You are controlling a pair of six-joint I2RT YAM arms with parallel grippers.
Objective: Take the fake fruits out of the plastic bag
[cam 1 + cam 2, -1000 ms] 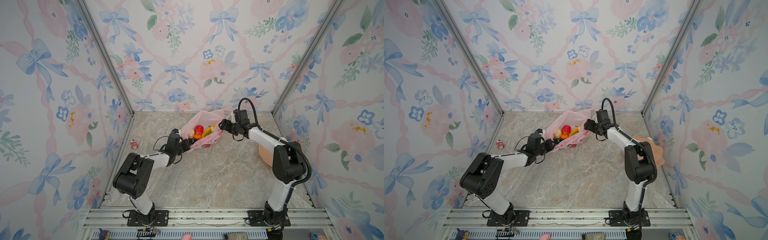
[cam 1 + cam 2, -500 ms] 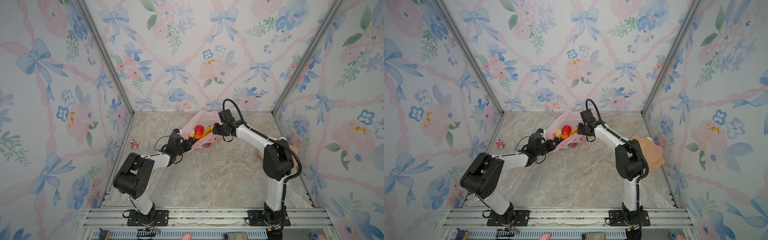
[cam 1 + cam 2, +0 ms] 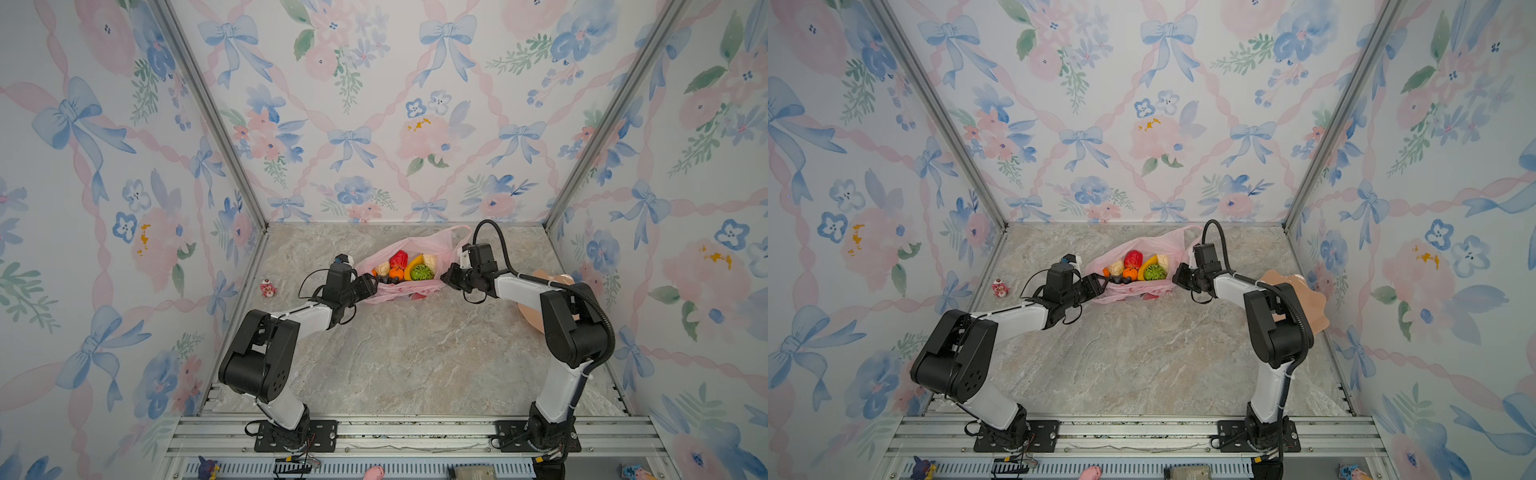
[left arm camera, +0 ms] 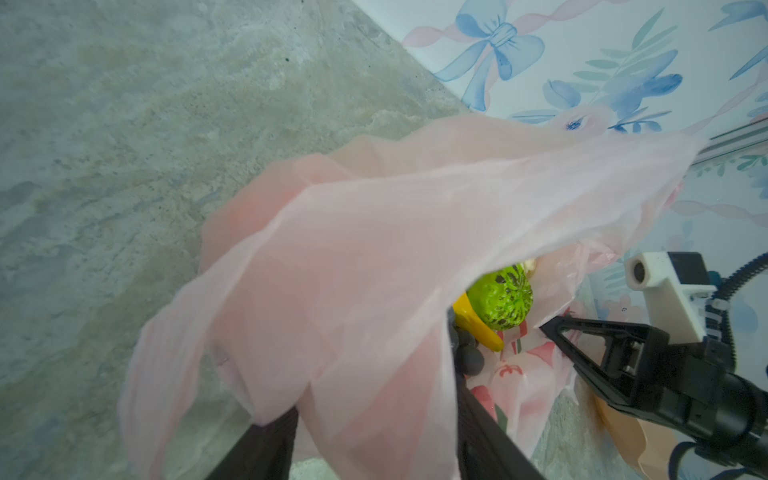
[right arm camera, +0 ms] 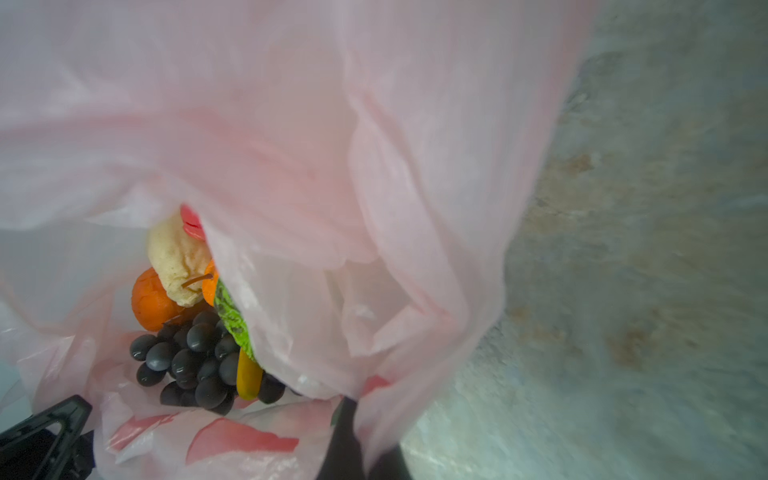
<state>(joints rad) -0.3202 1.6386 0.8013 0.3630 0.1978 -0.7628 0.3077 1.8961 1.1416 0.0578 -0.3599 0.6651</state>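
Where the bag was: the plastic bag (image 3: 441, 249) lay on the marble table (image 3: 395, 353) toward the far wall, roughly midway left to right, with its mouth gaping open.
Fake fruits: every one of the fake fruits (image 3: 405, 268) I could spot was heaped inside that open mouth. None were out on the table.
Left gripper: the left gripper (image 3: 372, 284) sat at the left end of the mouth with its jaws parted and pink film draped over its fingers (image 4: 266, 444). As far as I could tell it wasn't clamped on anything.
Right gripper: the right gripper (image 3: 445, 276) was at the right end, pinched closed, and it looked to have the bag's rim nipped in its tips.
The bit that mattered: the heap lay between the two grippers, and the bag's long axis ran left to right from one to the other. The grape bunch (image 5: 195, 361) and an orange (image 5: 151, 303) were just beside the left tips. The green fruit (image 4: 500, 299) and banana (image 3: 413, 264) were closer to the right one.
My guess: the left arm was free and nearest the grapes, so I'd have bet on it for the grab while the right pinned the bag.
Looks: thin, see-through pink film with red prints, all wrinkly and floppy. The fruit was glossy plastic, e.g. the red fruit (image 3: 398, 257) and a pale pear (image 5: 176, 262).
Bystanders: a peach plate (image 3: 1312, 303) was on the right behind the right arm, and a tiny figurine (image 3: 267, 288) was off left by the wall.
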